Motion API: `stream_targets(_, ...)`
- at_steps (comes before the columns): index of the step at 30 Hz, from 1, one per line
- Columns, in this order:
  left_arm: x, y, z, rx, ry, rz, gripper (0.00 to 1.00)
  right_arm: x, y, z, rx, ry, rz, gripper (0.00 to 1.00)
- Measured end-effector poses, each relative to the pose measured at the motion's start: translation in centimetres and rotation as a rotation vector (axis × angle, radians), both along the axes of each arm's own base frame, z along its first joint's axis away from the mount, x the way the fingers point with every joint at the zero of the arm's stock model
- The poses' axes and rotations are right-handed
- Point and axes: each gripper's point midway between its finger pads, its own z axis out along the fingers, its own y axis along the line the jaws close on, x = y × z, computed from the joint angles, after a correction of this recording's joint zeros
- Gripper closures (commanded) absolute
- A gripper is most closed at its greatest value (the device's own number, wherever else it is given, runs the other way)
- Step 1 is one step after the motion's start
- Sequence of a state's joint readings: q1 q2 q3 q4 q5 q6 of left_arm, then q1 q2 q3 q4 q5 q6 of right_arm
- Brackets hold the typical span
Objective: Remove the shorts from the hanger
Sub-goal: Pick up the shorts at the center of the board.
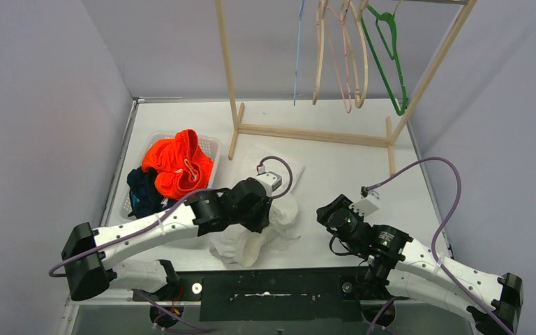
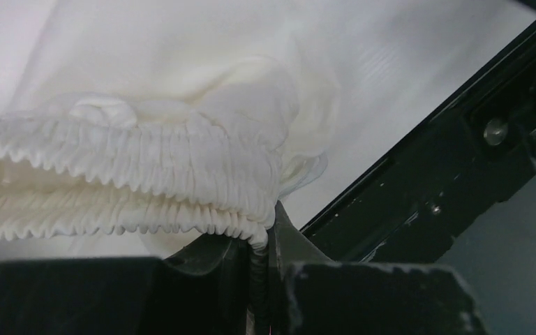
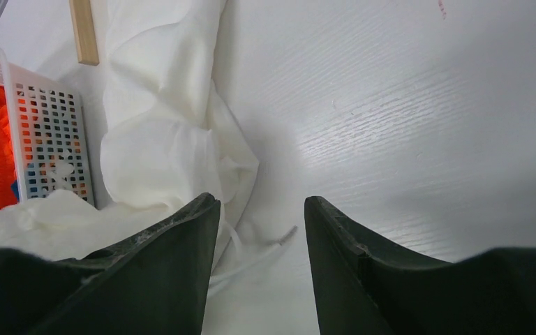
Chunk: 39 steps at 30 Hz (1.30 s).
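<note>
The white shorts (image 1: pixel 246 246) lie crumpled on the table in front of the left arm, off any hanger. My left gripper (image 1: pixel 271 218) is shut on their ruffled elastic waistband (image 2: pixel 146 167), which is pinched between the jaws (image 2: pixel 265 241). My right gripper (image 1: pixel 323 211) hovers just right of the shorts, open and empty (image 3: pixel 261 204). In the right wrist view the white fabric (image 3: pixel 167 132) lies mostly to the left, and its drawstring (image 3: pixel 265 248) shows between the jaws. Bare hangers (image 1: pixel 349 59), among them a green hanger (image 1: pixel 391 59), hang from the rack at the back.
A white basket (image 1: pixel 211 144) at the left holds bright orange shorts (image 1: pixel 178 164) and dark navy shorts (image 1: pixel 143 190). The wooden rack's base bar (image 1: pixel 307 132) crosses the back of the table. A black plate (image 1: pixel 279 286) runs along the near edge.
</note>
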State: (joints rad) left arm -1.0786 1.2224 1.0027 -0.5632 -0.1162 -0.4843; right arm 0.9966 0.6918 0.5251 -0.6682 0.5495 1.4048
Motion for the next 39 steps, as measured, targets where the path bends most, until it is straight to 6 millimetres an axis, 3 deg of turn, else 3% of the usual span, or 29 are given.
stream_targets(2, -0.4, 0.4, -2.7, 0.049, 0.060, -0.012, 0.70, 0.0, 0.0, 0.0, -0.001, -0.001, -0.002, 0.51)
stream_targets(4, 0.5, 0.8, -3.5, 0.052, 0.086, 0.010, 0.56, 0.0, -0.1, 0.0, 0.000, -0.002, -0.005, 0.51)
stream_targets(7, 4.3, 1.5, -3.8, 0.018, 0.087, 0.106, 0.34, 0.0, -0.1, 0.0, 0.001, -0.001, -0.008, 0.51)
stream_targets(9, 6.6, 2.3, -4.6, 0.028, 0.087, 0.165, 0.25, 0.0, -0.1, 0.0, 0.001, -0.001, -0.011, 0.51)
stream_targets(13, 7.8, 2.5, -8.2, 0.098, 0.136, 0.185, 0.21, 0.0, -0.3, 0.0, 0.003, 0.001, -0.020, 0.50)
stream_targets(17, 6.7, 1.9, -11.2, 0.160, 0.193, 0.148, 0.20, -0.1, -0.6, -0.4, -0.002, 0.007, -0.024, 0.50)
stream_targets(22, 4.5, 0.4, -12.9, 0.176, 0.180, 0.086, 0.19, -0.3, -0.9, -0.9, -0.005, 0.015, -0.031, 0.50)
stream_targets(26, 4.0, -0.5, -14.6, 0.265, 0.113, 0.084, 0.23, -0.3, -0.8, -0.8, 0.004, 0.014, -0.035, 0.49)
stream_targets(27, 4.0, -0.6, -14.8, 0.291, 0.086, 0.090, 0.28, -0.3, -0.9, -0.8, 0.004, 0.014, -0.036, 0.49)
stream_targets(29, 4.0, -1.2, -14.9, 0.333, 0.013, 0.107, 0.59, -0.3, -0.9, -0.8, 0.005, 0.014, -0.037, 0.49)
stream_targets(32, 3.4, -2.3, -14.8, 0.330, -0.056, 0.129, 0.96, -0.3, -0.9, -0.8, 0.006, 0.014, -0.038, 0.49)
stream_targets(33, 3.2, -2.7, -14.8, 0.328, -0.080, 0.129, 1.00, -0.4, -1.0, -0.9, 0.005, 0.015, -0.040, 0.49)
stream_targets(36, 3.2, -2.7, -14.6, 0.326, -0.127, 0.155, 1.00, -0.4, -1.2, -0.8, 0.007, 0.015, -0.049, 0.49)
stream_targets(39, 3.3, -1.6, -14.3, 0.340, -0.140, 0.188, 1.00, -0.4, -1.3, -0.6, 0.022, 0.010, -0.057, 0.49)
